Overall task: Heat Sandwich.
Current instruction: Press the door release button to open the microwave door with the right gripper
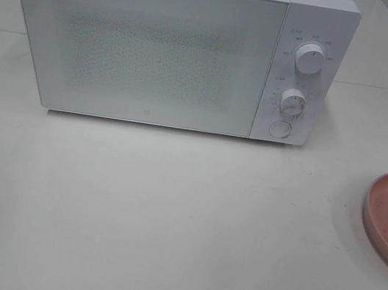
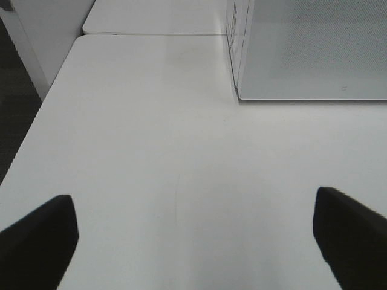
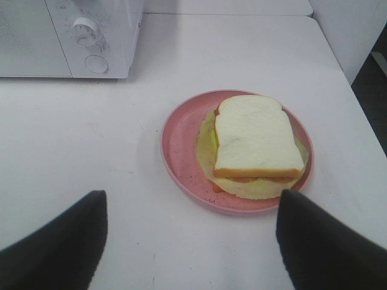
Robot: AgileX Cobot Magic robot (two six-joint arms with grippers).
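Toward the left edge of the white table (image 1: 166, 222), the left gripper (image 2: 192, 196) hangs over bare surface with its two dark fingers (image 2: 42, 241) spread wide and holding nothing. Ahead of it and further right, the white microwave (image 1: 173, 45) stands near the far edge of the table. Its door (image 1: 143, 51) is shut, and the speckled pane does not show what is inside. On the panel at the microwave's right end there are an upper knob (image 1: 310, 59), a lower knob (image 1: 292, 102) and a round button (image 1: 280, 129) below them. Nearer the front and close to the right edge of the table lies a round pink plate (image 3: 178, 145), well apart from the microwave. In the high view the plate is cut off by the picture's border. The sandwich (image 3: 257, 136) lies flat on this plate, slightly toward its right side. Its pale top slice faces up, with green leaf and orange-red filling showing at the edges. The right gripper (image 3: 192, 194) hovers just on the near side of the plate with its jaws wide apart, touching neither the plate nor the sandwich.
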